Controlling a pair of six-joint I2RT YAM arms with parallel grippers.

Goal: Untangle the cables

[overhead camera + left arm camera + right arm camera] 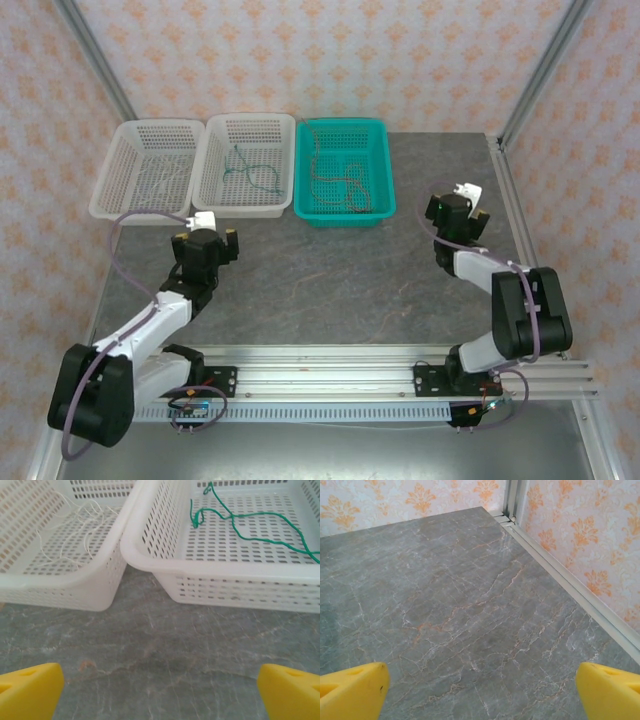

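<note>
All 3 cables lie apart, 1 per basket: the white cable (150, 179) in the left white basket (140, 214), the green cable (255, 514) in the middle white basket (236, 212), and the reddish-brown cable (345, 185) in the teal basket (340, 217). The left gripper (206, 233) and right gripper (458, 207) hang over the table (330, 290), jaws wide, holding nothing.

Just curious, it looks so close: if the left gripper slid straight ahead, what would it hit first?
Probably the near corner of the white basket holding the green cable, right beside the gap to the next basket; the depth is hard to judge.
</note>
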